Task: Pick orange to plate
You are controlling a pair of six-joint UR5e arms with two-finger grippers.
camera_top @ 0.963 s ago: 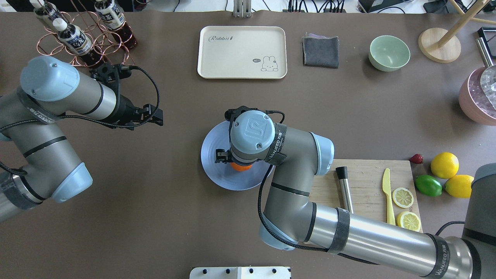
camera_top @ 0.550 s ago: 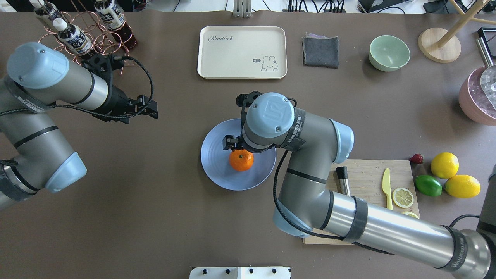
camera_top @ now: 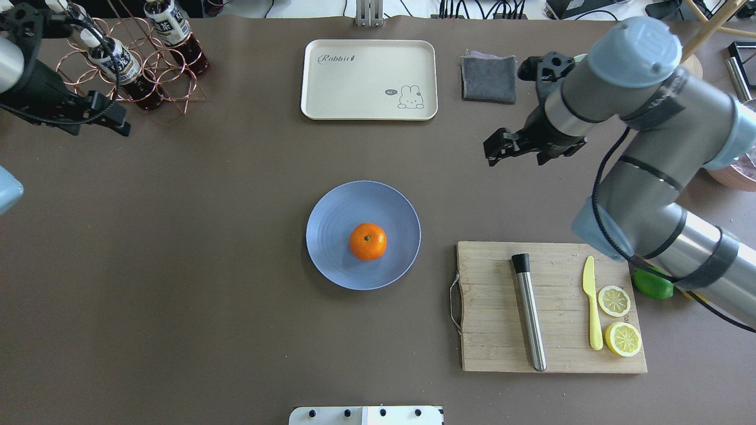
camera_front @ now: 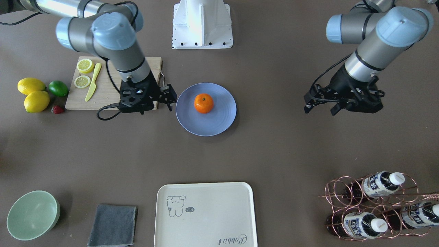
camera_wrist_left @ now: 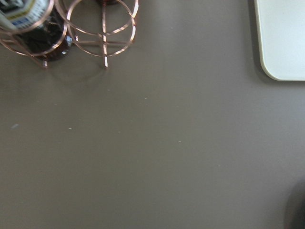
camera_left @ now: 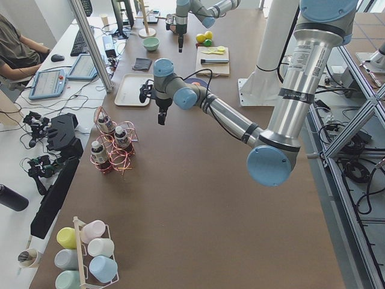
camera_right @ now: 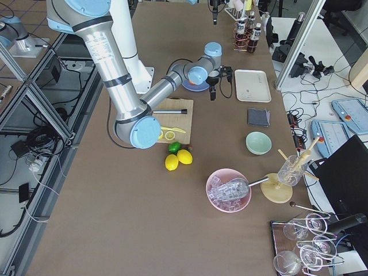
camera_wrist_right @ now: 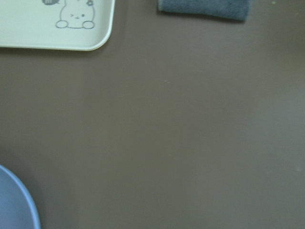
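Note:
The orange (camera_top: 367,241) rests by itself, stem dimple up, on the pale blue plate (camera_top: 333,218) at the table's middle; the front-facing view shows the same orange (camera_front: 203,103) on the plate (camera_front: 219,120). My right gripper (camera_top: 496,150) hangs open and empty. It is well to the plate's back right in the overhead view, just beside the plate's rim in the front-facing view (camera_front: 169,98). My left gripper (camera_top: 115,118) is open and empty next to the bottle rack. The right wrist view catches only the plate's edge (camera_wrist_right: 19,205).
Cream tray (camera_top: 369,79), grey cloth (camera_top: 488,77) and green bowl (camera_front: 32,214) line the far edge. A wooden board (camera_top: 502,330) holds a metal muddler (camera_top: 530,319), yellow knife (camera_top: 592,307) and lemon slices. Copper bottle rack (camera_top: 147,65) stands back left.
The right gripper let go of the orange on the plate, rose and swung away toward the back right. The left arm drew back toward the bottle rack.

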